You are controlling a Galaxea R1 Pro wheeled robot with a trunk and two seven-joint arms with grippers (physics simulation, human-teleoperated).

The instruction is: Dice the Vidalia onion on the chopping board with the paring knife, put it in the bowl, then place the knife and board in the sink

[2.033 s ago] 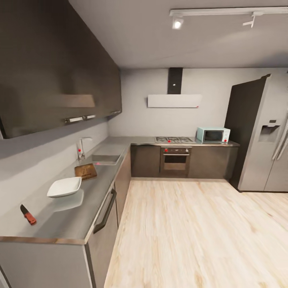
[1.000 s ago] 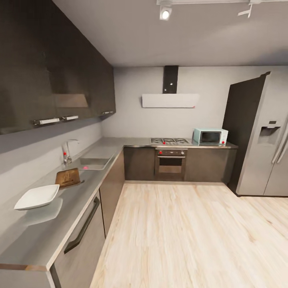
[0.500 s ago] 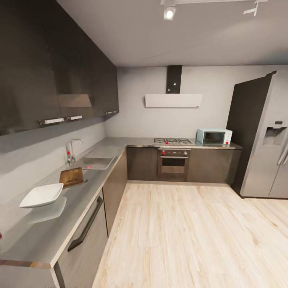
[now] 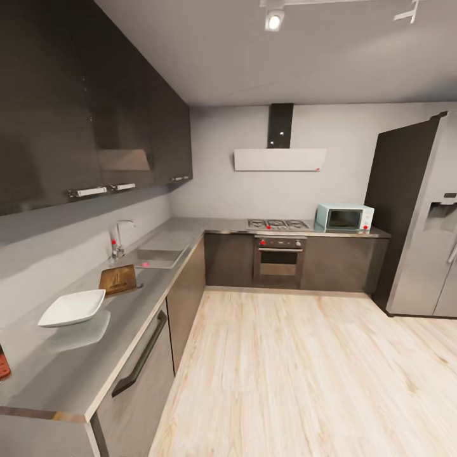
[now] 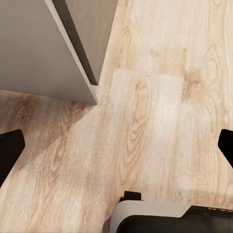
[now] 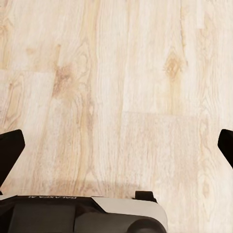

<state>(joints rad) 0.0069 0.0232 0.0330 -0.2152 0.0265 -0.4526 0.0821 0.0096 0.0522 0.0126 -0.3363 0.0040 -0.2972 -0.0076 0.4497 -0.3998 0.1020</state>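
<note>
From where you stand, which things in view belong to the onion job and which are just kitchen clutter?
Belong to the job:
sink
chopping board
bowl
paring knife, just its handle at the frame edge
countertop

Just there:
microwave
hob
oven
fridge

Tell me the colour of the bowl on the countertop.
White. The bowl shows best in the head view, on the grey countertop.
</note>
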